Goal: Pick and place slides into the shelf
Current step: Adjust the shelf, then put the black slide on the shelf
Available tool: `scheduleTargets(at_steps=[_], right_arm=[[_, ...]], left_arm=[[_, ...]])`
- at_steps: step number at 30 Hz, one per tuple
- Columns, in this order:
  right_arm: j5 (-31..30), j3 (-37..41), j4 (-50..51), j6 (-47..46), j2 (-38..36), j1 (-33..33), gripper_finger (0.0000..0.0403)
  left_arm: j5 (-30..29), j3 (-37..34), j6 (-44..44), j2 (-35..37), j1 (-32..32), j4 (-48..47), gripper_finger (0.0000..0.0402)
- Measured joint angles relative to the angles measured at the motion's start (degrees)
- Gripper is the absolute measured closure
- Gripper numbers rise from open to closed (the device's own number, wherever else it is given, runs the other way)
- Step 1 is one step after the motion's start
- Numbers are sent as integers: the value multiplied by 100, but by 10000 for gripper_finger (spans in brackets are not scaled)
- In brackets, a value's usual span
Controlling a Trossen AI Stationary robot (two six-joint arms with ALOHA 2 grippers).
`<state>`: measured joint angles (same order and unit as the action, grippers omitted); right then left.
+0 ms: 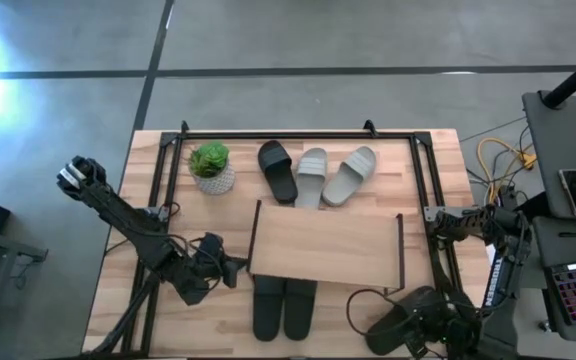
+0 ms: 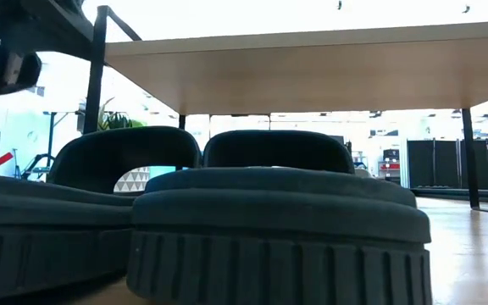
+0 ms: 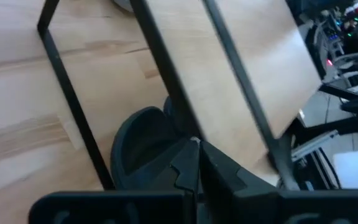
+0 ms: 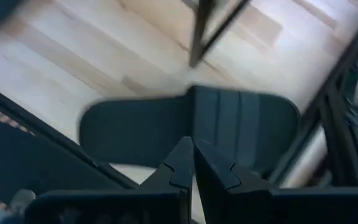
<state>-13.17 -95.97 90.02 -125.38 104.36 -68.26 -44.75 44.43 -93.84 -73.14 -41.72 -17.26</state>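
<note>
With both grippers, left (image 1: pixel 230 270) and right (image 1: pixel 420 322), closed and empty at the near edge, a black slide (image 1: pixel 388 320) lies by the right one, a black pair (image 1: pixel 284 305) protrudes from under the shelf (image 1: pixel 326 248), and three slides (image 1: pixel 313 175) await beyond.

3 slides (image 1: pixel 313 174) lie behind the shelf (image 1: pixel 326 246); 2 slides (image 1: pixel 283 305) poke out before it.
</note>
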Motion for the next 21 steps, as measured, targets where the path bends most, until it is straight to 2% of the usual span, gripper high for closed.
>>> scheduleTargets(at_steps=[3, 8, 14, 18, 21], right_arm=[[298, 10, -4, -105, 0, -142, 394], [690, 237, -7, -452, 0, -368, 394], [1244, 819, -263, -476, 0, -318, 394], [1732, 857, -993, -57, 0, -299, 394], [1738, 840, -1269, 157, -13, -346, 394]], left_arm=[[-6, 73, -99, 92, -123, -504, 402], [-62, 279, -743, 146, -336, -1367, 402], [-85, 442, -890, 146, -572, -1396, 402], [-6, 533, -894, 145, -832, -1365, 402], [17, 605, -764, 144, -1083, -1336, 402]])
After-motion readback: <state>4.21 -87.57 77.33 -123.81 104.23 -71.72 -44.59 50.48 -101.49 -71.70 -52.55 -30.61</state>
